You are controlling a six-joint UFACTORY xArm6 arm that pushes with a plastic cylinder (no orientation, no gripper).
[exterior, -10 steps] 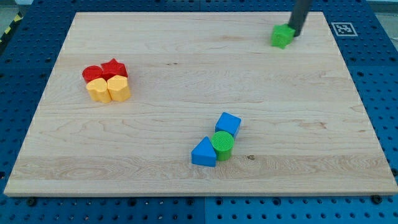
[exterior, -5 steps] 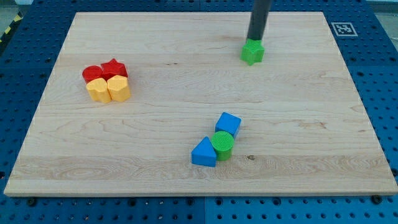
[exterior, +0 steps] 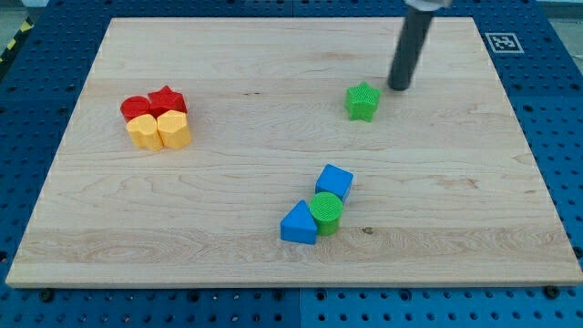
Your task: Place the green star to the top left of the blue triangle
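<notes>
Rod-wise, the arm has no gripper at all, so there's nothing to be clenched or released: it just ends in a dark rod, and my tip (exterior: 399,87) is resting on the wooden bench (exterior: 273,73) up near the view's top right. It isn't touching any block.

Only the one camera view to go on. The green star (exterior: 363,101) sits just beside my tip, down and toward the view's left of it, with a small gap of bare wood between them. It looks flat on the bench.

Further down from my tip, toward the view's bottom and a bit left, there's a diagonal little row of three blocks touching each other. The blue cube-ish block (exterior: 334,181) is the nearest one, then the green cylinder (exterior: 326,211), then the blue triangle (exterior: 299,224) at the far lower-left end. So the green star is well apart from the blue triangle, up and to the view's right of it.

Way off to the view's left of my tip, well apart from everything else, is a tight cluster of four. The red star (exterior: 168,99) and a rounded red block (exterior: 136,107) are on the top side. Two yellow blocks sit right under them, one rounded (exterior: 141,132) and one more hexagon-looking (exterior: 173,128).

A black-and-white marker tag (exterior: 502,42) sits on the blue surface just off the bench, to the view's right of my tip.
</notes>
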